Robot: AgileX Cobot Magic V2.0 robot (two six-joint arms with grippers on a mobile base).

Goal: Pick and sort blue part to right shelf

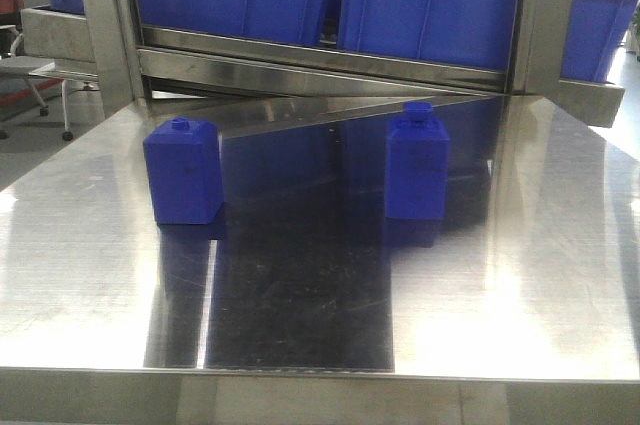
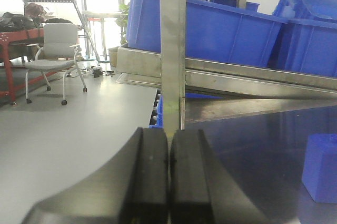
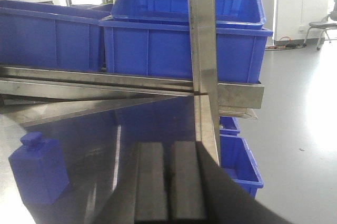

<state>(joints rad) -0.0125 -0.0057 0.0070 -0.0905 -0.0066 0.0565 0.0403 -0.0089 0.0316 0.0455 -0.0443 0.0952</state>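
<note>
Polished steel desk [image 1: 520,275] below blue plastic bins [image 1: 430,5] | left blue capped plastic block [image 1: 184,173] and right blue capped plastic block [image 1: 417,167] stand on it, untouched | my left hand [image 2: 169,145] and right hand [image 3: 167,155] closed, empty | seemingly nothing sorted; pick and shelving remain

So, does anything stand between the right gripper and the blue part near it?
Nothing visible does. In the right wrist view the blue part stands on the steel table left of the shut right gripper, only tabletop between; the shelf post rises on the other side.
</note>
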